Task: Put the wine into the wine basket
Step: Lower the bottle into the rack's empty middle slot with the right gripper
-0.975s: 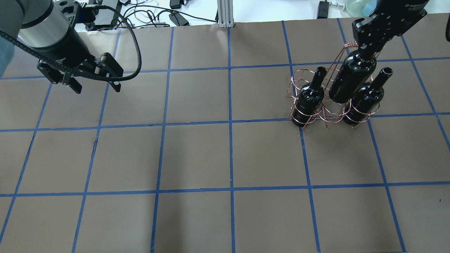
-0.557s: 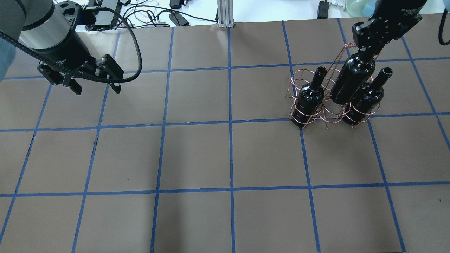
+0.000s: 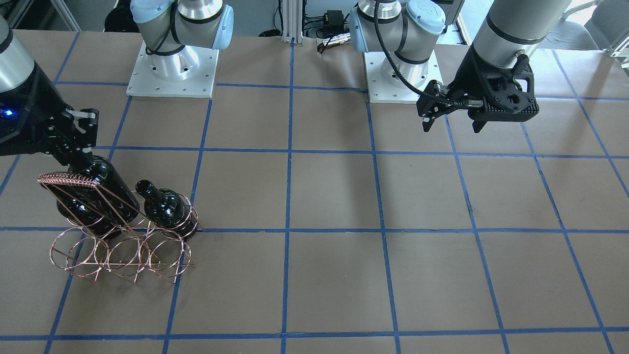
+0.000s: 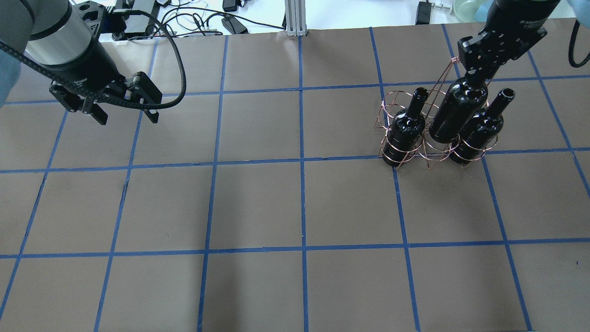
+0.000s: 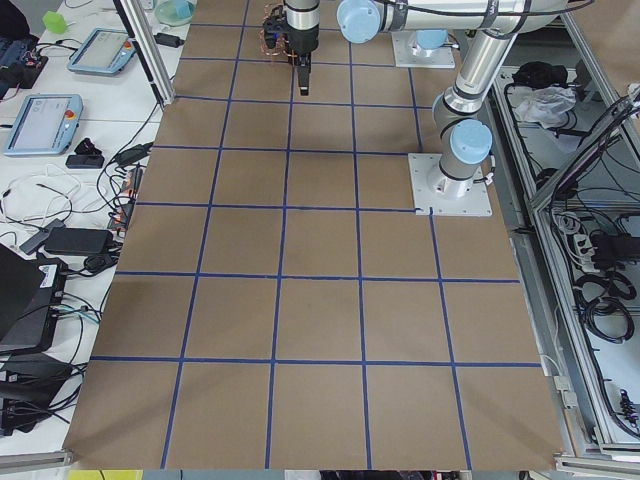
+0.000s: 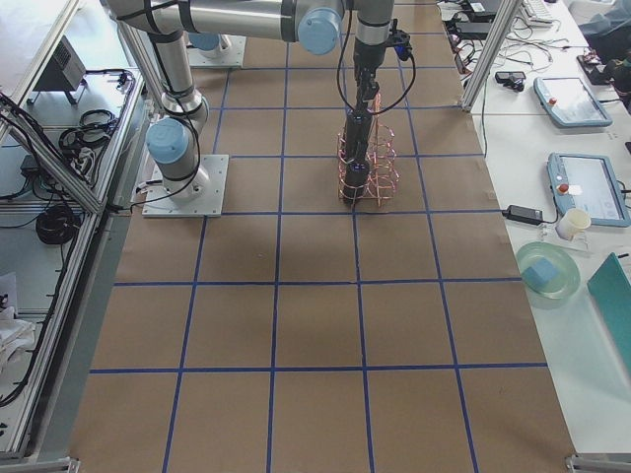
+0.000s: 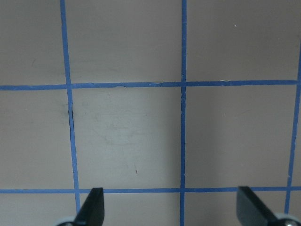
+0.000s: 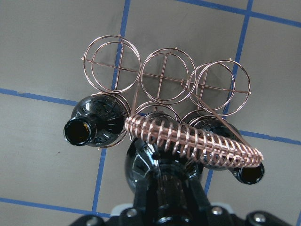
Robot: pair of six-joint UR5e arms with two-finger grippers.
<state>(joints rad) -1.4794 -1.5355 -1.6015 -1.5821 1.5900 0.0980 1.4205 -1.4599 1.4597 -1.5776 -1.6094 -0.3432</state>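
Observation:
My right gripper (image 4: 477,76) is shut on the neck of a near-black wine bottle (image 4: 456,110) and holds it upright. The bottle's base is in the middle ring of the copper wire basket (image 4: 435,157), in the row nearer the robot. In the right wrist view the held bottle (image 8: 155,165) sits under the wrapped handle (image 8: 197,141). Two more bottles (image 4: 408,129) (image 4: 479,129) stand in the rings on either side. In the front-facing view the gripper (image 3: 73,152) grips the bottle (image 3: 98,191) behind the basket's handle (image 3: 69,180). My left gripper (image 4: 124,117) is open and empty, far to the left.
The three rings of the basket's far row (image 8: 162,75) hold nothing. The table is brown paper with a blue tape grid (image 4: 302,161). Cables and small devices (image 4: 207,20) lie beyond the far edge. The left wrist view shows only tabletop between the fingertips (image 7: 94,207).
My right gripper has moved down and slightly away, lowering the held bottle deeper into the middle ring. The left arm has not moved.

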